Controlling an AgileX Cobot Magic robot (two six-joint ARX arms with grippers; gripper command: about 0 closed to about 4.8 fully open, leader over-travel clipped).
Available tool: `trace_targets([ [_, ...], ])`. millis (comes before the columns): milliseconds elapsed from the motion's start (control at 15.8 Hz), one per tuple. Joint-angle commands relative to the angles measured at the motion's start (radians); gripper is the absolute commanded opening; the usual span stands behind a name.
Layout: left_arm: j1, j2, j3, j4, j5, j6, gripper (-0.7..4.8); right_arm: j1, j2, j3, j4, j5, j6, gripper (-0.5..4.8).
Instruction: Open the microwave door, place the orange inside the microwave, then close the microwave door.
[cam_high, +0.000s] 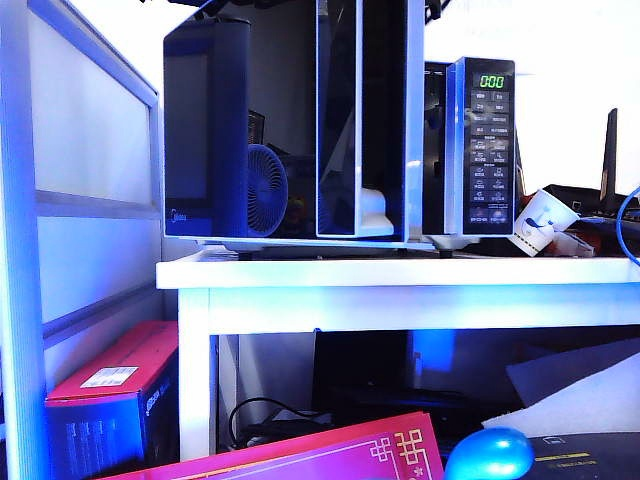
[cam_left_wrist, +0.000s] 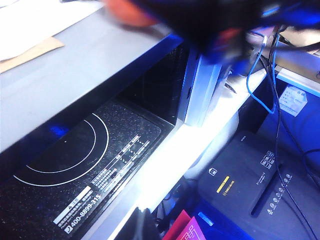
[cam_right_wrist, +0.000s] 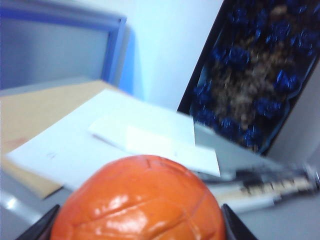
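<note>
One microwave is seen on a white worktop, its one door only partly open in the exterior view, and one green display is lit on the button panel. One orange is held in the right pincer, whose two dark fingertips are pressed to its sides, above a grey surface strewn with papers. The left pincer is seen only as a dark blur near the open cavity; it is closed. One blue oval object lies below the worktop.
</note>
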Motion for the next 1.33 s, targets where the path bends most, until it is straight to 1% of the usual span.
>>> trace_targets([
  [63, -0.002, 0.005, -0.005, -0.079, -0.007, 0.018, 0.17, -0.002, -0.116, 0.003, -0.142, 0.058, -0.006, 2.64],
  [189, -0.002, 0.005, -0.005, -0.086, -0.007, 0.023, 0.17, -0.003, -0.188, 0.003, -0.262, 0.060, -0.013, 2.64],
  [379, -0.002, 0.005, -0.005, -0.085, -0.006, 0.023, 0.17, -0.020, -0.300, 0.003, -0.488, 0.059, -0.035, 2.64],
  [505, -0.002, 0.005, -0.005, -0.087, -0.006, 0.023, 0.17, -0.032, -0.350, 0.003, -0.599, 0.058, -0.066, 2.64],
  [568, -0.002, 0.005, -0.005, -0.113, -0.005, 0.050, 0.17, -0.034, -0.380, 0.002, -0.679, 0.055, -0.085, 2.65],
  [695, -0.002, 0.005, -0.005, -0.177, -0.003, 0.104, 0.17, -0.034, -0.382, 0.000, -0.723, 0.052, -0.112, 2.64],
  [821, -0.002, 0.005, -0.005, -0.233, -0.003, 0.124, 0.17, -0.034, -0.378, -0.033, -0.717, 0.033, -0.112, 2.64],
  [884, -0.002, 0.005, -0.005, -0.263, -0.003, 0.138, 0.17, -0.034, -0.378, -0.080, -0.705, 0.010, -0.112, 2.65],
  [1010, -0.002, 0.005, -0.005, -0.289, -0.003, 0.139, 0.17, -0.034, -0.373, -0.143, -0.705, -0.003, -0.112, 2.64],
  [1073, -0.002, 0.005, -0.005, -0.299, -0.003, 0.140, 0.17, -0.034, -0.371, -0.182, -0.688, -0.039, -0.111, 2.64],
  [1137, -0.002, 0.005, -0.005, -0.310, -0.003, 0.140, 0.17, -0.034, -0.371, -0.224, -0.660, -0.074, -0.108, 2.64],
  [1200, -0.002, 0.005, -0.005, -0.323, -0.004, 0.143, 0.17, -0.034, -0.369, -0.286, -0.600, -0.105, -0.099, 2.64],
  [1326, -0.002, 0.005, -0.005, -0.332, -0.007, 0.147, 0.17, -0.034, -0.368, -0.388, -0.473, -0.128, -0.079, 2.64],
])
